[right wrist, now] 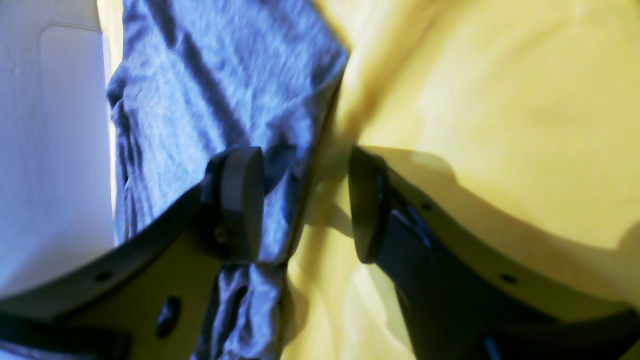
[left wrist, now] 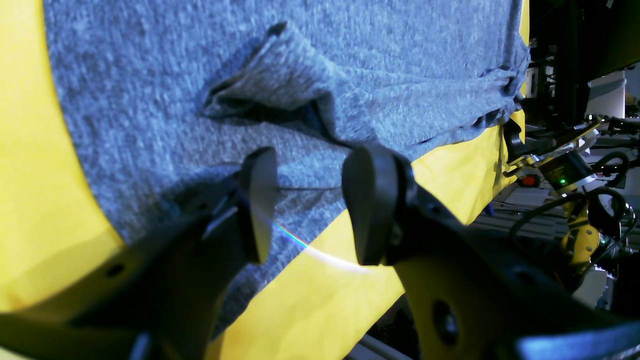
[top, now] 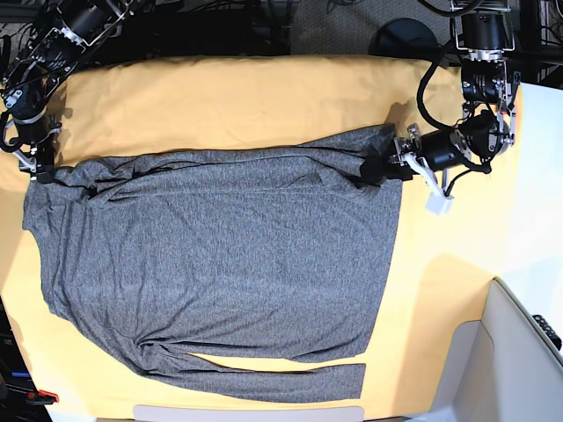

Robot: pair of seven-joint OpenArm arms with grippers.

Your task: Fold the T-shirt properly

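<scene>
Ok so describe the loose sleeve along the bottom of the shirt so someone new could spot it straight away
Start from the yellow-orange table cloth covering the table, then the big grey T-shirt spread over it. Along the shirt's bottom edge in the base view lies a long narrow sleeve, the only strip parted from the body by a sliver of yellow.

The T-shirt [top: 220, 255] was a thin, matt, heather-grey knit, finely flecked and wrinkled. The table cloth [top: 246, 97] beneath it was smooth, matt yellow-orange fabric. The left end effector [left wrist: 310, 205] had dark pads of smooth, slightly glossy plastic or rubber.
</scene>
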